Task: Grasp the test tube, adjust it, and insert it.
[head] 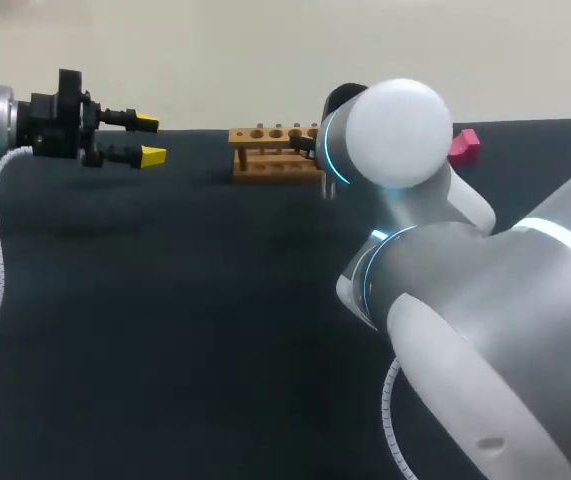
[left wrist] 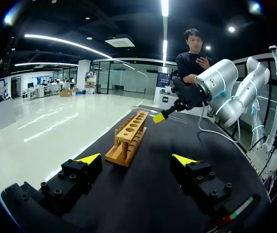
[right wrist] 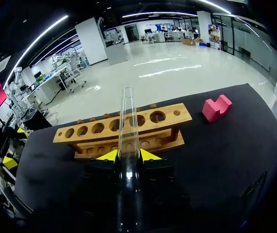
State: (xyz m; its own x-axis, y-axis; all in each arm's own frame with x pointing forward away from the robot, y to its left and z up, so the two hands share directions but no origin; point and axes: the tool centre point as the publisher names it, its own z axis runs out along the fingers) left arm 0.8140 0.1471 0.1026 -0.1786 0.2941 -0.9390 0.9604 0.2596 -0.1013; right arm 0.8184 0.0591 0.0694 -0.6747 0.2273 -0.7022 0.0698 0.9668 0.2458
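"Starting with our right gripper point(right wrist: 128, 155): what do we hold?"

"We hold the test tube point(right wrist: 128, 136). Both yellow tips press on the clear glass from its two sides, so the jaws stand only as far apart as the tube is wide."

"Where does the tube lie?"

"It runs straight out ahead of our fingers. Its open end shows over the top row of holes in the wooden test tube rack point(right wrist: 94, 141). We cannot tell whether it touches the rack."

"And the rack itself?"

"It stands upright on the black table point(head: 165, 320), towards the far edge, with its holes in one row along the top bar. In the head view our right arm point(head: 445, 280) comes in from the right, and its big rounded joint covers the rack's right end and the gripper with it."

"What of our left gripper point(head: 149, 139)?"

"It hangs above the table's left side, well apart from the rack, with its fingers pointing towards it. Its jaws stand wide open with nothing between them. From our left wrist we see the rack ahead, and our right gripper near the rack's far end."

"Anything else on the table?"

"A pink block point(right wrist: 217, 108) lies off one end of the rack, near it but not touching."
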